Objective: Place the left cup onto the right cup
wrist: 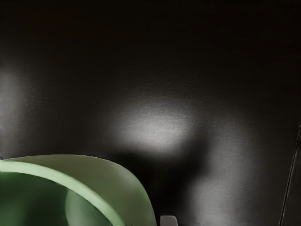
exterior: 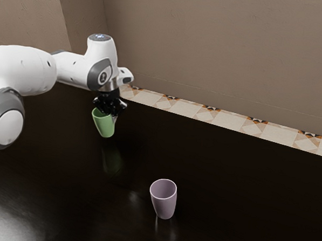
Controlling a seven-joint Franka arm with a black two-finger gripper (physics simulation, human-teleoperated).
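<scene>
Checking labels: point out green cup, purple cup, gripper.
green cup [exterior: 104, 126], exterior view, side wall under the rim
purple cup [exterior: 163, 200], exterior view, middle of side wall
gripper [exterior: 109, 111], exterior view, midway between fingertips

Cup count: two, comprising one pale green tapered plastic cup [exterior: 103, 123] and one lilac tapered plastic cup [exterior: 163, 198]; both units are handleless, open-topped and of the same shape, so the count per colour is one. Manipulator count: one white jointed robot arm [exterior: 28, 73], fitted with one black two-finger gripper [exterior: 110, 108], giving two fingers in total. Surface count: one dark glossy table [exterior: 244, 184] and one strip of beige patterned tiles [exterior: 231, 121], with each of these two items occurring once.
</scene>
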